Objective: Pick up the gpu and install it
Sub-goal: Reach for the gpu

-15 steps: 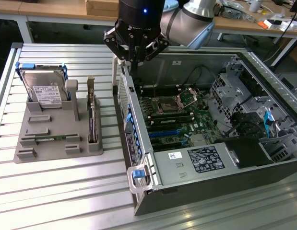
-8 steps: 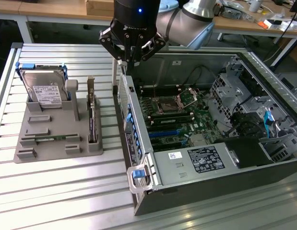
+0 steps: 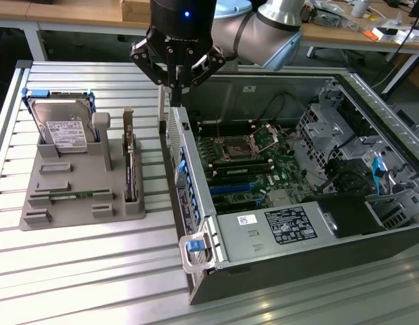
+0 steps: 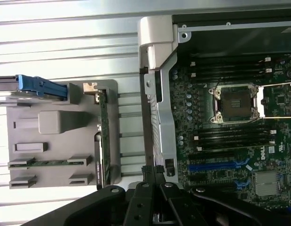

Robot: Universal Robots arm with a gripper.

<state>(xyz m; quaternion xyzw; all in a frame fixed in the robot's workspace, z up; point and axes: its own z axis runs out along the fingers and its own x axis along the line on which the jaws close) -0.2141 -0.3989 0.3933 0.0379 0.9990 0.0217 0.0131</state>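
Observation:
The gpu [image 3: 130, 170] is a thin dark card standing on its edge in a slot of the grey holder [image 3: 74, 213], with its silver bracket at the far end. In the wrist view the gpu [image 4: 104, 141] appears edge-on in the holder [image 4: 56, 125]. My gripper [image 3: 174, 89] hangs shut and holds nothing, above the rear wall of the open computer case [image 3: 195, 196], to the exterior view's right of the gpu. The shut fingertips [image 4: 153, 172] sit over that case wall, apart from the card.
A silver hard drive [image 3: 63, 126] with a white label stands at the holder's back. A green memory stick [image 3: 67, 196] lies at its front. Inside the case, the motherboard [image 3: 253, 159] shows a CPU socket and blue slots [image 3: 233, 188]. The table is ribbed metal.

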